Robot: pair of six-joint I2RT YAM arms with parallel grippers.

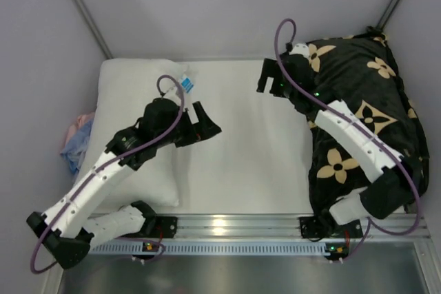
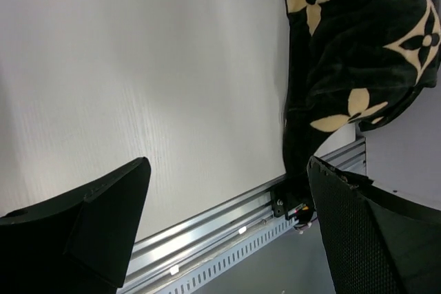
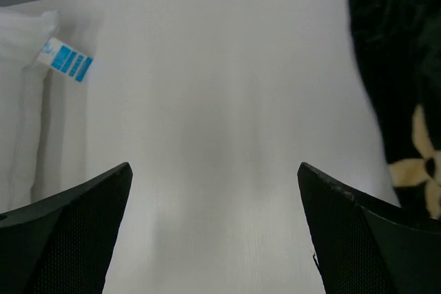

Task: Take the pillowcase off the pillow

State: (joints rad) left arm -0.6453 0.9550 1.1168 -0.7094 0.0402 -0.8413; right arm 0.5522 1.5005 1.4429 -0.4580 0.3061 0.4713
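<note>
The white pillow (image 1: 131, 122) lies bare at the left of the table, its blue-white tag (image 1: 187, 85) at the far right corner. The black pillowcase (image 1: 365, 115) with tan flowers lies heaped at the right, apart from the pillow; what is inside it is hidden. My left gripper (image 1: 211, 118) is open and empty over the bare table top, just right of the pillow. My right gripper (image 1: 262, 77) is open and empty just left of the pillowcase. The left wrist view shows the pillowcase (image 2: 358, 46) beyond its open gripper (image 2: 227, 232). The right wrist view shows the pillow (image 3: 21, 101), the pillowcase (image 3: 406, 67) and its open gripper (image 3: 213, 232).
A pink-blue cloth bundle (image 1: 77, 141) sits against the left wall beside the pillow. The white table top (image 1: 241, 142) lies between pillow and pillowcase. An aluminium rail (image 1: 234, 225) runs along the near edge. Grey walls close in the back and sides.
</note>
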